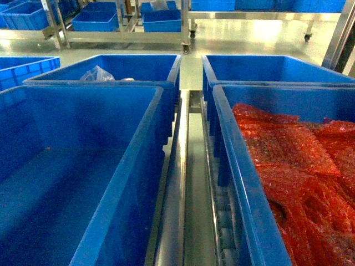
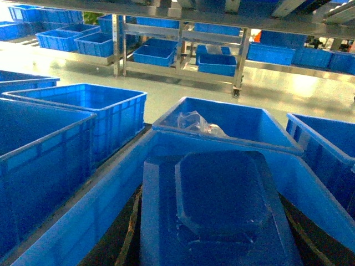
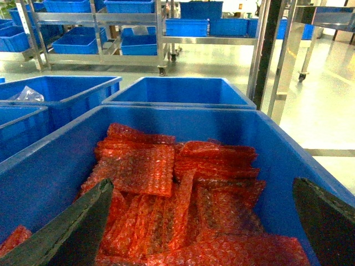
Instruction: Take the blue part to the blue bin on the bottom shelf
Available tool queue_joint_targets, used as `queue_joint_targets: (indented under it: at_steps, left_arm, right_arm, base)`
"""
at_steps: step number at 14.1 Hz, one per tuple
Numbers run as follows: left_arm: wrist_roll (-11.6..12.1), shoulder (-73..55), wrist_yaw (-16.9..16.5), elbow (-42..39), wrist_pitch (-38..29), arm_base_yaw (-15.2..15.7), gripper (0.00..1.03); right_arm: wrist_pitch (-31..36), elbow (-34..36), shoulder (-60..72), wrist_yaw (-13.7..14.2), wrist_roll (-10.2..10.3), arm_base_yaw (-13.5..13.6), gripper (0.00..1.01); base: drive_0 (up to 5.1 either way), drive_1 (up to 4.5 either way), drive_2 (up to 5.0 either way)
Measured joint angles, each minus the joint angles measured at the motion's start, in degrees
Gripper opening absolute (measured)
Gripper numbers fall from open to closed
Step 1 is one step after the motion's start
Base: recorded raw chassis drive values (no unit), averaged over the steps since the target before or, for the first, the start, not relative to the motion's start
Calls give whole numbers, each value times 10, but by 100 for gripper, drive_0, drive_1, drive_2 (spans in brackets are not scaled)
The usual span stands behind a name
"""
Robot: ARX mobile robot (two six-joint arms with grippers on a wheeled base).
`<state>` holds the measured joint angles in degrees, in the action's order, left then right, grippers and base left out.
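Observation:
In the left wrist view, a flat blue part [image 2: 216, 188] with a raised eight-sided middle is clamped between dark fingers [image 2: 132, 227], so my left gripper [image 2: 213, 235] is shut on it. The part hangs over the inside of a blue bin [image 2: 94, 216]. In the head view that near left blue bin [image 1: 83, 166] shows nothing inside, and neither gripper appears. The bins stand on the bottom shelf [image 1: 178, 194], a steel rack with a centre rail and white rollers [image 1: 224, 233]. My right gripper [image 3: 199, 221] stands open above red bubble-wrap bags [image 3: 166, 194].
The near right bin [image 1: 238, 166] holds red bubble-wrap bags [image 1: 299, 166]. Two more blue bins sit behind: the left one [image 1: 111, 69] has clear plastic [image 1: 95, 73] in it, and the right one [image 1: 277, 69] shows none. Steel racks with blue bins [image 1: 161, 19] stand across the floor.

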<state>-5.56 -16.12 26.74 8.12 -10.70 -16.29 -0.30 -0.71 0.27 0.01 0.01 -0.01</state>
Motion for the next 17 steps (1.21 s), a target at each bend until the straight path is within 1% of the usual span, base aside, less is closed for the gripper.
queue_joint_targets:
  at_steps: [17]
  left_arm:
    - [0, 0, 0, 0, 0, 0, 43]
  right_arm:
    - [0, 0, 0, 0, 0, 0, 98]
  base:
    - [0, 0, 0]
